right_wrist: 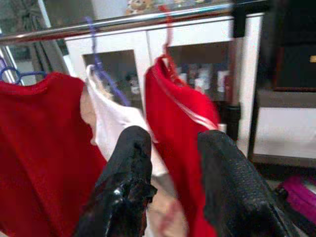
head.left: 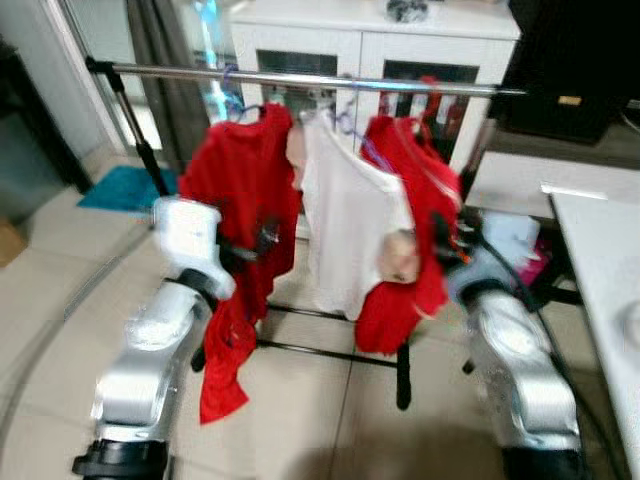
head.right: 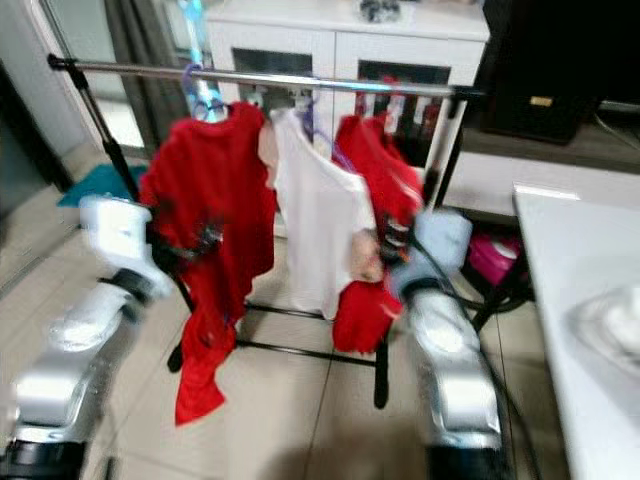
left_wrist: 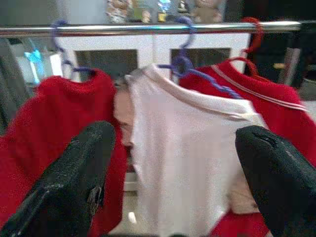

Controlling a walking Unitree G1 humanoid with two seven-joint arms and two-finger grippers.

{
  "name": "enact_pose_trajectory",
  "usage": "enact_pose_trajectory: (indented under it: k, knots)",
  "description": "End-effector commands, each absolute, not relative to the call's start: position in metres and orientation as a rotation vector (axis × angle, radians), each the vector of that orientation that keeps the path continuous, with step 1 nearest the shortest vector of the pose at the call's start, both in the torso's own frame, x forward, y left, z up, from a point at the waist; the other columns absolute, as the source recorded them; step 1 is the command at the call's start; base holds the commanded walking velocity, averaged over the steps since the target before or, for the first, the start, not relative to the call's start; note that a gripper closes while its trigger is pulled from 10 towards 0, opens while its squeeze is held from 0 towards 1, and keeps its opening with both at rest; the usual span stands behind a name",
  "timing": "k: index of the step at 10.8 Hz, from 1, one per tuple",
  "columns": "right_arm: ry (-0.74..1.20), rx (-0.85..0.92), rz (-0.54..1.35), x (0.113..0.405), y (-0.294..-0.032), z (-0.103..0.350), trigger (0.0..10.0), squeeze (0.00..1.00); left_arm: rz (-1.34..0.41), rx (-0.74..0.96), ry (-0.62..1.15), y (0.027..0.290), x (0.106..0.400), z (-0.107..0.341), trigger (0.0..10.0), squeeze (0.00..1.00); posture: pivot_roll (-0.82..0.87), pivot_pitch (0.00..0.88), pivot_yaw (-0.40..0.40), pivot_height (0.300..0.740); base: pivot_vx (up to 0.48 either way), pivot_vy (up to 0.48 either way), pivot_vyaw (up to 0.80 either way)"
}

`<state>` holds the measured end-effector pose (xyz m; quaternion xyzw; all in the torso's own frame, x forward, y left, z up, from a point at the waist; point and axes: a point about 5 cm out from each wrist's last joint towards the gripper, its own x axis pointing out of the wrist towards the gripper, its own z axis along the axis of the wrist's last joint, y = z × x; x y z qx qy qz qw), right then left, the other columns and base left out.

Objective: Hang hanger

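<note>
Rail [head.left: 300,80] w/ three garments already hung: red shirt [head.left: 245,190] at robot's left on blue hanger [left_wrist: 61,54], white shirt [head.left: 345,220] in the middle on purple hanger [left_wrist: 190,66], red shirt w/ pale trim [right_wrist: 180,116] on red hanger [right_wrist: 165,29] at the right. All hooks look seated on the bar, so task prob. done or nearly; what's left, if anything, looks like backing off.

Left gripper [left_wrist: 173,182] empty, fingers wide apart, facing the white shirt, not touching. Right gripper [right_wrist: 170,187] fingers parted w/ a narrow gap, just beside the trimmed red shirt; pinching fabric or not: can't tell, blurred.

Materials: rail is shiny round metal tube on a black frame; hangers thin plastic; shirts soft limp knit, white one w/ ribbed collar. Floor [head.left: 60,300] pale glossy tile. White cabinet [head.left: 370,40] behind.
</note>
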<state>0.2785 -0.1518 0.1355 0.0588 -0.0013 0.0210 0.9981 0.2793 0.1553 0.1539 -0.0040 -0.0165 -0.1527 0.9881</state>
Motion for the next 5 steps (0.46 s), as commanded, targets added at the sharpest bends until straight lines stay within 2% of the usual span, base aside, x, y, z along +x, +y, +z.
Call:
enact_pose_trajectory:
  k: [1, 2, 3, 4, 5]
  knots:
    - [-0.019, 0.131, 0.080, 0.2792, -0.1429, 0.1421, 10.0, 0.00, -0.282, -0.018, -0.016, 0.1633, 0.2823, 0.1526, 10.0, 0.00, -0.04, 0.000, 0.041, 0.740, 0.240, 0.000, 0.00]
    - [-0.022, 0.135, 0.069, 0.2800, -0.1447, 0.1436, 10.0, 0.00, -0.280, -0.021, -0.024, 0.1621, 0.2841, 0.1548, 10.0, 0.04, -0.04, 0.000, 0.040, 0.740, 0.285, 0.000, 0.00]
    - [-0.024, 0.134, 0.056, 0.2807, -0.1468, 0.1439, 10.0, 0.00, -0.302, -0.008, -0.028, 0.1602, 0.2839, 0.1557, 10.0, 0.21, -0.05, 0.000, 0.050, 0.740, 0.379, 0.000, 0.00]
    - [-0.032, 0.145, 0.052, 0.2795, -0.1496, 0.1454, 10.0, 0.00, -0.323, -0.019, -0.029, 0.1560, 0.2852, 0.1556, 10.0, 0.40, -0.05, 0.000, 0.055, 0.740, 0.416, 0.000, 0.00]
    - [-0.030, 0.149, 0.041, 0.2802, -0.1516, 0.1437, 10.0, 0.00, -0.342, -0.018, -0.025, 0.1534, 0.2857, 0.1557, 10.0, 0.68, -0.04, 0.000, 0.050, 0.740, 0.420, 0.000, 0.00]
